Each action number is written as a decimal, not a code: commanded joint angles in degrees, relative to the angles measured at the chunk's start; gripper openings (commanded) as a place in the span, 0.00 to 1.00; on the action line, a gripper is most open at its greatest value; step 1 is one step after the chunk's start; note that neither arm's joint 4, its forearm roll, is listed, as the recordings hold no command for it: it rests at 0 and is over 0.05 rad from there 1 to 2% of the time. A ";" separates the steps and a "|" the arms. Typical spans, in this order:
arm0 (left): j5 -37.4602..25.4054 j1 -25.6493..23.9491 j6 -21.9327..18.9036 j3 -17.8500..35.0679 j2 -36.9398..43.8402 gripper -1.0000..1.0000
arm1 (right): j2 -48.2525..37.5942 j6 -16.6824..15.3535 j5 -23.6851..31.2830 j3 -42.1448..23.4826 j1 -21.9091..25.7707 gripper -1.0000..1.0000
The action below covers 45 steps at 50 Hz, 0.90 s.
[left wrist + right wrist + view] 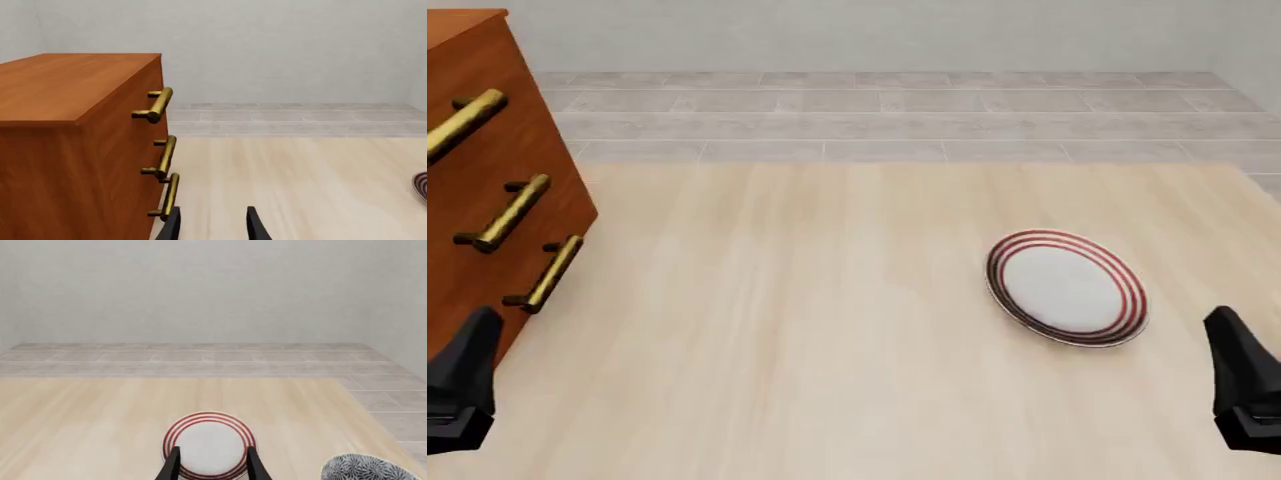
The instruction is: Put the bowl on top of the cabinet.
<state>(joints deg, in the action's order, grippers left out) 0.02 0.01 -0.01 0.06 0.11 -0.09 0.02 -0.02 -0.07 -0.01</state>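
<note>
We have the cabinet (pixel 487 180) standing at the far left of the bench (pixel 827 330), its flat top bare and ready for the load, while the red-ringed plate (pixel 1068 287) lies to the right. The bowl (pixel 367 469) sits near the bench's right edge, out of the front view, so we judge it the right arm's pickup. Our left gripper (pixel 212 225) and right gripper (pixel 212 465) both hang spread and empty, neither touching anything.

I see the tall reddish-brown wooden drawer cabinet (pixel 494 150) upright at the table's far left, three brass bar handles facing right. The round bowl with dark floral pattern (pixel 365 469) shows only partly, in the right wrist view.
</note>
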 commanded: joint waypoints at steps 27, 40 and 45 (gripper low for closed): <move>-0.07 -0.06 -0.18 0.18 0.60 1.00 | -4.17 -0.94 10.26 -15.00 -0.82 1.00; -0.44 -0.21 0.23 0.18 0.14 1.00 | -12.86 -1.83 15.54 -25.28 -3.68 1.00; -0.32 -0.15 0.58 0.29 -0.02 1.00 | -16.05 -1.92 16.80 -28.17 -5.54 1.00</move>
<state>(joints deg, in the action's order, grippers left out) -0.27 -0.12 0.14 0.26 0.34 -10.61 -1.50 13.47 -21.62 -2.79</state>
